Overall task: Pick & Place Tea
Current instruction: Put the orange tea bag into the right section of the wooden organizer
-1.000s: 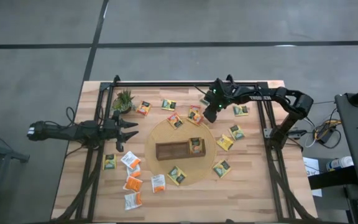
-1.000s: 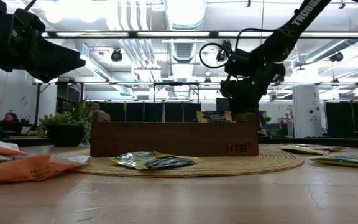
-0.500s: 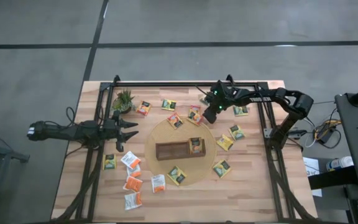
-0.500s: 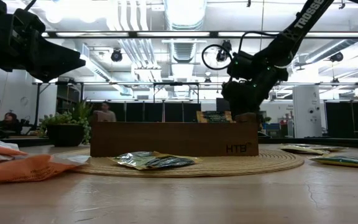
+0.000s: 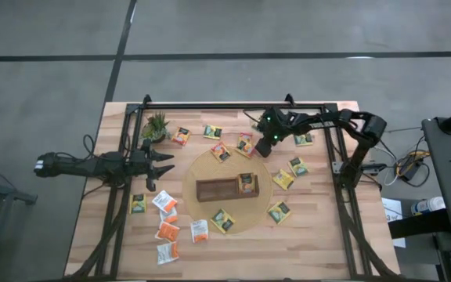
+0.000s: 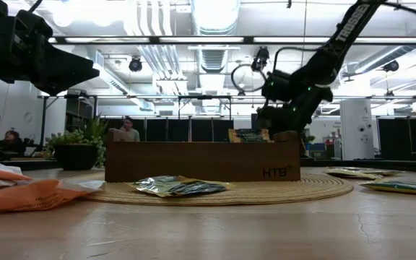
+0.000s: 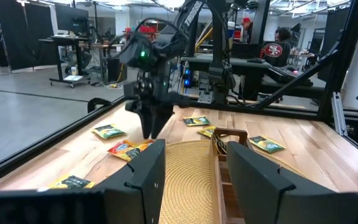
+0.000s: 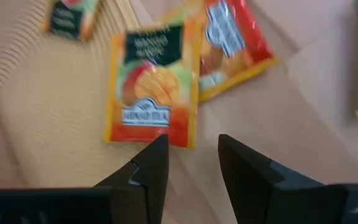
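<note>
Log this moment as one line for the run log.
right gripper: open, above orange tea sachet | left gripper: open, waiting | tray: one sachet inside

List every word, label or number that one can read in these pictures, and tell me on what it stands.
"HTB" on the side of the wooden tray.
"MANGO" on the dark band of the orange tea sachet, read with some doubt; the white label lower on it is too blurred.
Letters on the right arm are too small to read.
The other sachets: print unreadable.

Orange-yellow tea sachet point(image 8: 151, 87) with dark green band and mango print, on tan woven mat point(image 8: 48, 93).
</note>
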Controlling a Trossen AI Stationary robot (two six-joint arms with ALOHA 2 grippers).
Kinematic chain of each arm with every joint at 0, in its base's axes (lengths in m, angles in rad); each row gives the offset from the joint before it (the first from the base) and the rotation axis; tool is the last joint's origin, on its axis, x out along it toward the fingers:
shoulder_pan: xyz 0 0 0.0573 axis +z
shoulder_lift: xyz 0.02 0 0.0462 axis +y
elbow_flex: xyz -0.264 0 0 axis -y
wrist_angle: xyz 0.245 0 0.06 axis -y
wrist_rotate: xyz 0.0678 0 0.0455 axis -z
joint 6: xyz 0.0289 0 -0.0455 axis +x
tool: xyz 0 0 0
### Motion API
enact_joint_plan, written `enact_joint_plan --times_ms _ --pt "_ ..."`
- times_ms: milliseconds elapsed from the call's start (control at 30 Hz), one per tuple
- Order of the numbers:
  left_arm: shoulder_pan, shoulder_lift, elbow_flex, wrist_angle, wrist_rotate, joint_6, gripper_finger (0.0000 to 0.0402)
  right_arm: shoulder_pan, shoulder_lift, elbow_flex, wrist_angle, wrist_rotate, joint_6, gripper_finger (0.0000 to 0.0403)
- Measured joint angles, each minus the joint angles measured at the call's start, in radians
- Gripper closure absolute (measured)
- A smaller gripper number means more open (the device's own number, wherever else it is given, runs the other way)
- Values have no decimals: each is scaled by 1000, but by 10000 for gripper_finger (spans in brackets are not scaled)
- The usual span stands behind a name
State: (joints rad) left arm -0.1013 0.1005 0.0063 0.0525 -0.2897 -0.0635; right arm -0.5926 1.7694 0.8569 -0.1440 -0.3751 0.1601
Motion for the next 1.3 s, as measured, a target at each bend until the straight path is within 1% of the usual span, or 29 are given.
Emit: enact_joint_plan --times_ms 167,467,600,767,800,967,1133,1300 --pt "0 0 0 0 0 0 236 -8 62 54 -30 -76 -37 268" --pt "0 0 0 0 0 0 236 -6 78 92 -68 -78 -40 293" --pt "0 0 0 0 0 0 236 -6 78 103 -122 -71 -92 322" --pt "0 0 0 0 0 0 236 -6 78 117 -170 -68 -163 381" --pt "0 0 0 0 0 0 236 -6 79 120 -178 -67 -173 388" --pt "0 0 0 0 0 0 236 -5 74 131 -215 -65 -206 394" --pt "0 0 0 0 0 0 236 -2 42 137 -227 13 -216 394" --pt "0 0 0 0 0 0 236 3 15 137 -233 7 -209 394"
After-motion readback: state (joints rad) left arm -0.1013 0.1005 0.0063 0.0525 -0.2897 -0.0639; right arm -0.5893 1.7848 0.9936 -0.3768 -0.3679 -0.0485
